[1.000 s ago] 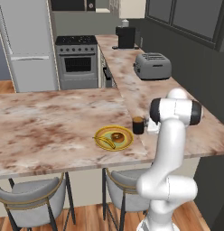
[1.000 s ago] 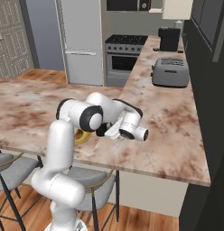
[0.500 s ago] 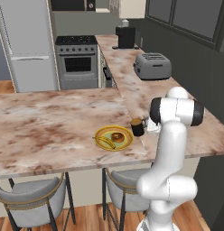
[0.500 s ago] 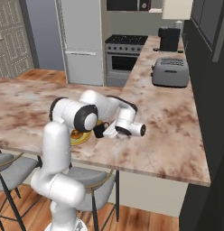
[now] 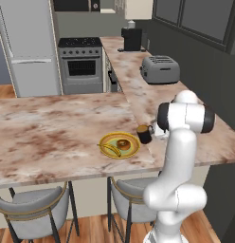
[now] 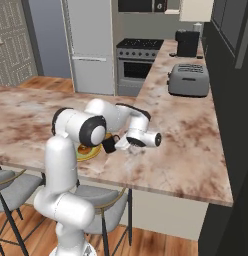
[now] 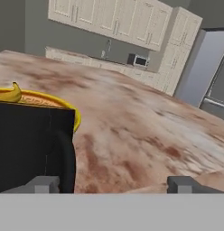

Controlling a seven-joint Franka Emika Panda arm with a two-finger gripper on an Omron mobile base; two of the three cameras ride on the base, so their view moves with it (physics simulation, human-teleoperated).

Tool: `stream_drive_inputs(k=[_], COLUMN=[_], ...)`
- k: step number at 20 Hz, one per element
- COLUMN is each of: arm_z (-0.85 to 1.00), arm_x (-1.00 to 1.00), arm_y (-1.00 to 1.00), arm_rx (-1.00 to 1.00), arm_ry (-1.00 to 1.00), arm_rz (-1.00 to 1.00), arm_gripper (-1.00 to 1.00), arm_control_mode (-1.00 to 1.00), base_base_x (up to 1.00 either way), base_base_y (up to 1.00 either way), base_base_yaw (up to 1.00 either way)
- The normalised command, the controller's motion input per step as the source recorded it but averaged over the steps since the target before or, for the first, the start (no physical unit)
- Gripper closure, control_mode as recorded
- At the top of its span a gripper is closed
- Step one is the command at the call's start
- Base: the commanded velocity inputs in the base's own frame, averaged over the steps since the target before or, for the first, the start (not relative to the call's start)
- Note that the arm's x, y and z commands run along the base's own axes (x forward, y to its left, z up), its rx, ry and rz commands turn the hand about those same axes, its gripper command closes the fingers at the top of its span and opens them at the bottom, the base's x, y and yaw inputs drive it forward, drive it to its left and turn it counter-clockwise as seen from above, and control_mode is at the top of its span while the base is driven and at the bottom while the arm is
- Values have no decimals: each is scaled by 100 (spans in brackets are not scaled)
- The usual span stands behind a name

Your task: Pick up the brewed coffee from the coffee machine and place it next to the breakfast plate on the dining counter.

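gripper (image 7: 114,182): jaws just spread wide, off the mug
mug (image 5: 143,134): tilted over the dining counter (image 5: 53,128), beside the plate (image 5: 120,144), probably not touching
task: not done yet

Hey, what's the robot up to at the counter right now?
The white arm is delivering coffee. The black mug is tilted over the marbled dining counter, just right of the yellow breakfast plate with its donut and banana. The end effector sits low beside the mug with its jaws spread wide, so the mug looks released rather than held. The coffee machine is far back on the rear counter, past the silver toaster.
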Motion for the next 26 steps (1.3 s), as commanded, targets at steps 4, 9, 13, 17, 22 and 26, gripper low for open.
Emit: stream_drive_inputs(k=[4,9,13,17,22,26], arm_z=[0,-25,-93,-100,-38,70], arm_x=[-20,-27,-7,0,-11,-76], arm_y=[-27,-19,-1,0,-1,-1], arm_rx=[0,0,0,1,6,2], arm_ry=[-6,-17,-33,-35,-29,-12], arm_rz=[0,5,5,2,2,1], arm_gripper=[-100,-100,-100,-100,-100,-100], arm_control_mode=[-100,-100,-100,-100,-100,-100], base_base_x=[0,0,0,0,0,0], base_base_y=[0,0,0,0,0,0], base_base_yaw=[0,0,0,0,0,0])
